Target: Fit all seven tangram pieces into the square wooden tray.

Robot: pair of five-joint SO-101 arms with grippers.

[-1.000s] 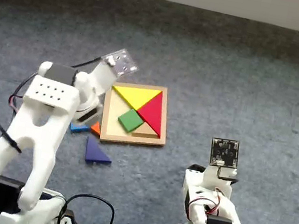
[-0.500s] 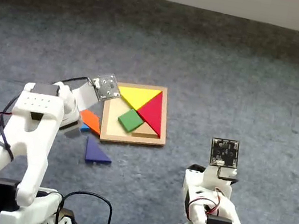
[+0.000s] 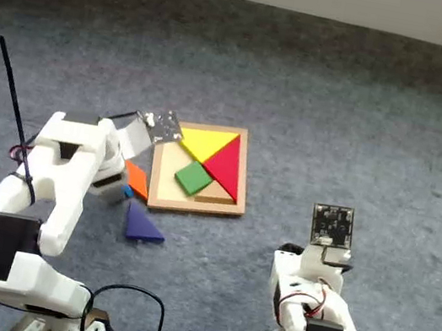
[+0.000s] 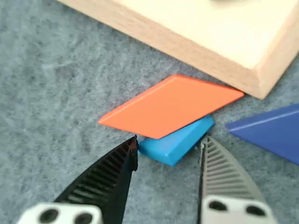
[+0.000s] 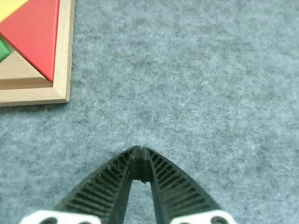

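Left pincer [image 4: 168, 142] straddles the light blue piece [image 4: 180, 139] under the orange parallelogram [image 4: 170, 107]

Grey carpet [image 3: 342, 110] bears a wooden tray [image 3: 196, 207]; just beside its edge lie an orange piece [image 3: 138, 180], seemingly overlapping a small blue piece [image 3: 126, 192], and a dark blue triangle [image 3: 142, 225].

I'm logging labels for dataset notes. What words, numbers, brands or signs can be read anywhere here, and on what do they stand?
No text can be read in any view.
Square wooden tray: bare wood, no print.
Orange parallelogram piece and light blue piece: plain colour, no marks.
Small dark circuit board on the right arm's wrist: any markings are too small to read.
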